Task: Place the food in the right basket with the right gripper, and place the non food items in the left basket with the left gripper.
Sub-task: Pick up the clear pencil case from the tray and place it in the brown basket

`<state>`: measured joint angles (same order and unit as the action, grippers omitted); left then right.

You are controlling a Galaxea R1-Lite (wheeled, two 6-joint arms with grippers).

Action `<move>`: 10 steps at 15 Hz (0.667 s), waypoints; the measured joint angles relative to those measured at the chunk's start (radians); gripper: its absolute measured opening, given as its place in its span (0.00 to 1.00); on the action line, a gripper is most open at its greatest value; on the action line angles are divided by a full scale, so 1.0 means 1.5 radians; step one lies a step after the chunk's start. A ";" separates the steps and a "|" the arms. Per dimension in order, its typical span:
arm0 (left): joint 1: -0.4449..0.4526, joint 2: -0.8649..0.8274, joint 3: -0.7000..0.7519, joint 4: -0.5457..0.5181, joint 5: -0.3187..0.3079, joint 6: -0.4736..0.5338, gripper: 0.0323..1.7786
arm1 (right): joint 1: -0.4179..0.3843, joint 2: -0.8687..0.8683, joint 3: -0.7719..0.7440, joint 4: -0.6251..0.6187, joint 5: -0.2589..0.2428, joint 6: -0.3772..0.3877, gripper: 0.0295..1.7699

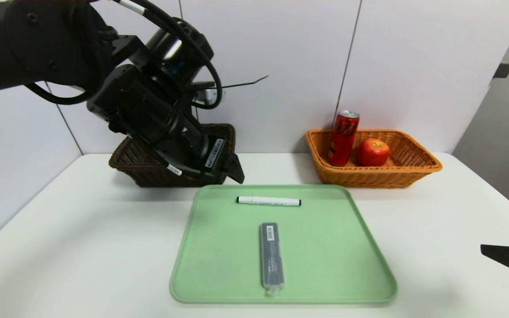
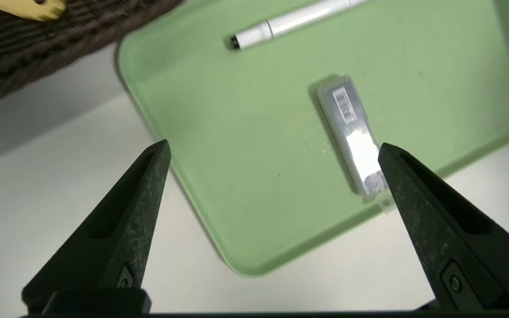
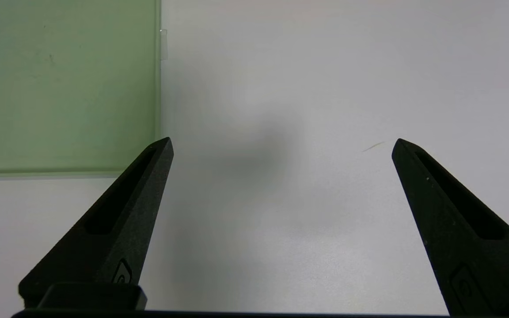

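The left gripper (image 2: 274,148) hangs in the upper left of the head view, in front of the dark basket (image 1: 136,160), its fingers spread wide and holding nothing. On the green tray (image 1: 219,265) in the centre lie two items — a white marker (image 1: 268,201) near the far edge and a grey flat case (image 1: 271,255) below it. The orange basket (image 1: 407,170) at the upper right holds a red can (image 1: 343,138) and an apple (image 1: 373,152). The right gripper (image 3: 281,145) rests at the lower right edge over the white table (image 1: 82,247), also released and empty.

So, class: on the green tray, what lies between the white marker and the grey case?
Nothing: in the head view only bare green tray separates the white marker from the grey case.
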<state>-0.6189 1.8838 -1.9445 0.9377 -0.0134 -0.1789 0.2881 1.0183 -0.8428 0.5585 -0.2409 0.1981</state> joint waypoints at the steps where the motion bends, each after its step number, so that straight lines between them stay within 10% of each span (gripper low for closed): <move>1: -0.019 0.006 0.000 0.009 0.001 -0.004 0.93 | 0.000 0.000 0.001 0.000 0.000 0.000 0.97; 10: -0.155 0.121 -0.004 0.023 0.164 -0.262 0.95 | 0.000 -0.009 0.020 0.000 -0.001 0.001 0.97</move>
<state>-0.8519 2.0657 -1.9498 0.9721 0.2332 -0.5723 0.2881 1.0045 -0.8130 0.5585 -0.2423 0.2000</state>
